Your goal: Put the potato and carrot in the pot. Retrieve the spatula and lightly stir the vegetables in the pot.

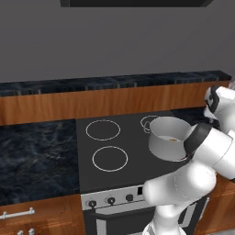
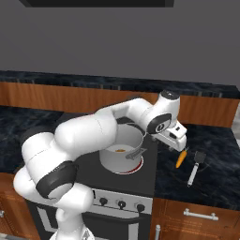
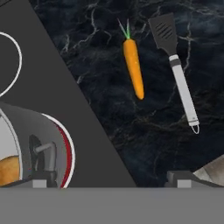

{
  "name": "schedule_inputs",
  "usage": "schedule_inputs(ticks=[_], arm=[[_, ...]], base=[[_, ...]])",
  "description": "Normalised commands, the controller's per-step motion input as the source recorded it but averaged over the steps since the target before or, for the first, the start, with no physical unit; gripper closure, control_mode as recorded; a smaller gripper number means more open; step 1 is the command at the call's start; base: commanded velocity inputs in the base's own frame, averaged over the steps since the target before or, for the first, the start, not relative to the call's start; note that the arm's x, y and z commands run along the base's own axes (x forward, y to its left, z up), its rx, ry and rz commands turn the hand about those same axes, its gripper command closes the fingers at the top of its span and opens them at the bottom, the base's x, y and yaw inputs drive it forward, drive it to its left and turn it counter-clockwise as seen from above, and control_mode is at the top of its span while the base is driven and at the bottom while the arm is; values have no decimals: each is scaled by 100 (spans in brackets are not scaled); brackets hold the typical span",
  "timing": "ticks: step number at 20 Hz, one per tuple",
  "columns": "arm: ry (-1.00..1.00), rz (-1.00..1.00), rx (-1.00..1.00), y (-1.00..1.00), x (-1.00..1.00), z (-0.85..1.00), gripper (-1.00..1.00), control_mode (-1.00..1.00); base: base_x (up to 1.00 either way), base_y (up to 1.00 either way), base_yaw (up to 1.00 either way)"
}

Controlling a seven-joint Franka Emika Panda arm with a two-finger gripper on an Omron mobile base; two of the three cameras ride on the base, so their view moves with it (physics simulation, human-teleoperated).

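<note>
The gripper (image 3: 109,181) hangs over the dark counter (image 3: 144,140) beside the stove (image 2: 140,180), fingers wide apart and holding nothing. In the hand view the carrot (image 3: 133,68) lies at 12 o'clock, the spatula (image 3: 177,70) just beside it at 1 — apart, not touching. The pot (image 2: 123,152) sits on a burner at 8 o'clock, the potato (image 3: 8,170) inside.

No text, label, brand, number or sign can be read anywhere in these pictures. The black stove front (image 2: 123,202) with its round dark knobs carries no legible markings, and the white robot arm (image 2: 84,136) bears no lettering.
</note>
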Motion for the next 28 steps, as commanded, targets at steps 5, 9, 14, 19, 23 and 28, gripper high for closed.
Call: schedule_inputs(ticks=[5, 9, 14, 19, 23, 28], arm=[[3, 0, 7, -73, -10, -23, -100, -100], [15, 6, 1, -33, 23, -70, -100, -100], [3, 12, 4, -14, 18, -30, -100, -100], [-3, 16, 6, 0, 32, -27, -100, -100], [0, 14, 2, 0, 48, -28, -100, -100], [5, 11, 0, 0, 26, -9, -100, -100]], base=[[0, 0, 0], [0, 0, 0], [0, 0, 0], [0, 0, 0], [0, 0, 0], [0, 0, 0]])
